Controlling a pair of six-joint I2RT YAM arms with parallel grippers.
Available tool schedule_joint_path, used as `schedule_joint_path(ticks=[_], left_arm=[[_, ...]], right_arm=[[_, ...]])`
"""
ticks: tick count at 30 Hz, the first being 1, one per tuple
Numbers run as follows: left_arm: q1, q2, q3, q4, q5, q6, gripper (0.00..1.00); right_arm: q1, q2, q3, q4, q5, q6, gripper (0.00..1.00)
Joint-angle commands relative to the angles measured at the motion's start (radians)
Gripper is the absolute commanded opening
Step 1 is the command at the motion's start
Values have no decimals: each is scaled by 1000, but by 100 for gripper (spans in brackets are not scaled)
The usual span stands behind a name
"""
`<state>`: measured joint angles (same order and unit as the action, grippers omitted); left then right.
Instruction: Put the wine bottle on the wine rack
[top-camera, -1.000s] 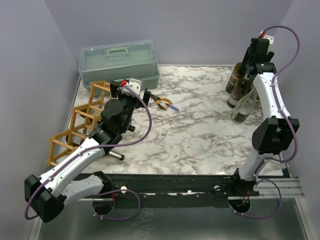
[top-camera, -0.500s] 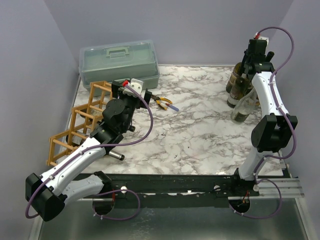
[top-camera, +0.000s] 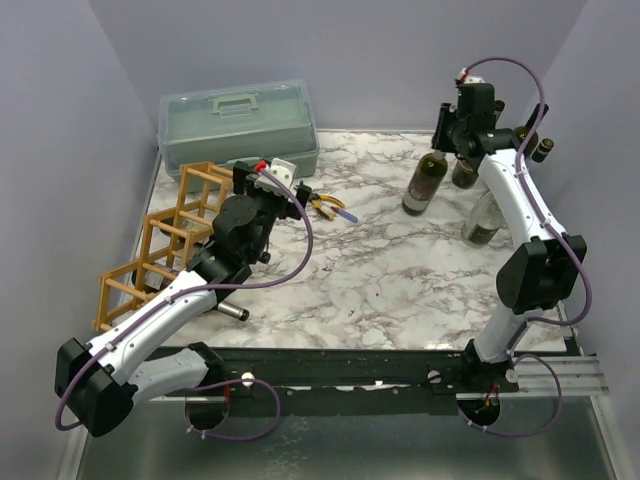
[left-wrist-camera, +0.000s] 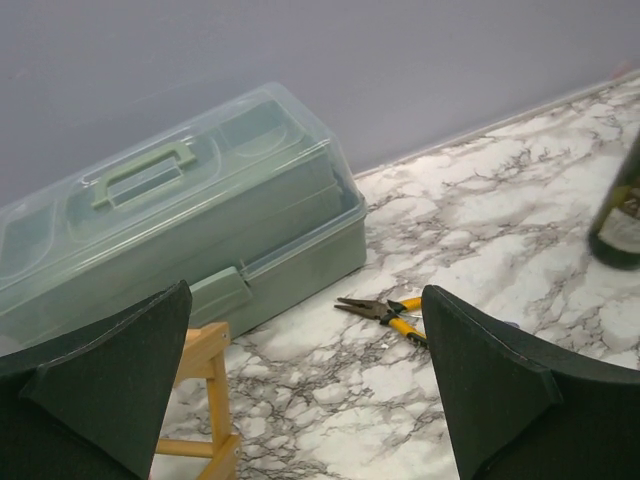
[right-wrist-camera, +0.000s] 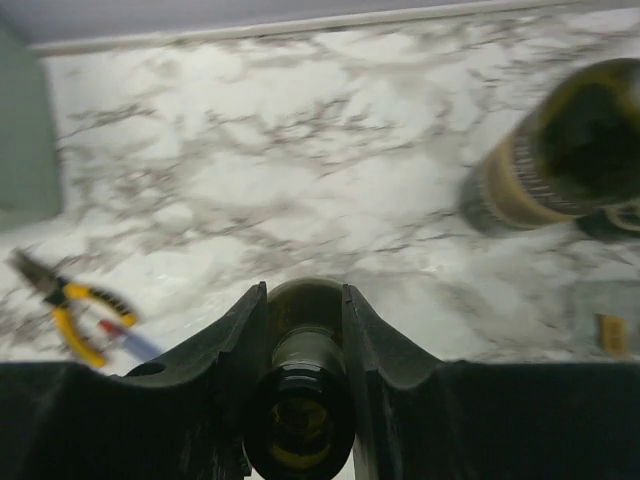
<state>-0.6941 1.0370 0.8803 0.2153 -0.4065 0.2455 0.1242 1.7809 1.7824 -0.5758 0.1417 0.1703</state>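
Careful, your R gripper clamps the wine bottle at its neck; prob. heavy, slick, breakable glass. L gripper jaws apart, wine rack at 9 o'clock.

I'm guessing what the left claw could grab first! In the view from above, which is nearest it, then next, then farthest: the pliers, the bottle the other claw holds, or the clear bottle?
From the left gripper:
1. Pliers, just to its right.
2. Held bottle, mid-table, far side.
3. Clear bottle, right edge.
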Motion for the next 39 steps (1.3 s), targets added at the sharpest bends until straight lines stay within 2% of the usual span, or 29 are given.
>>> schedule_joint_path(ticks=[1,9,13,16,22,27,35,39], left_arm=[[-3,48,3,9,104,-43,99],[-5,121,33,-18,297,-159,99],[-14,173,66,-68,439,-185,98],[-41,215,86,-99,471,-180,98],[-94,283,112,-152,442,-137,98],[-127,329,130,-192,414,-96,99],[-181,380,155,-238,209,-4,99],[-193,378,157,-242,170,19,98]], right_arm=[[71,-74,-71,-35,-212,81,1],[95,-229,-289,94,-550,233,1],[98,-298,-385,183,-650,322,1],[98,-344,-445,265,-703,395,1],[99,-387,-555,424,-814,541,1],[98,-397,-593,485,-856,591,0],[100,-437,-610,524,-903,644,0],[99,-460,-625,522,-903,647,1]])
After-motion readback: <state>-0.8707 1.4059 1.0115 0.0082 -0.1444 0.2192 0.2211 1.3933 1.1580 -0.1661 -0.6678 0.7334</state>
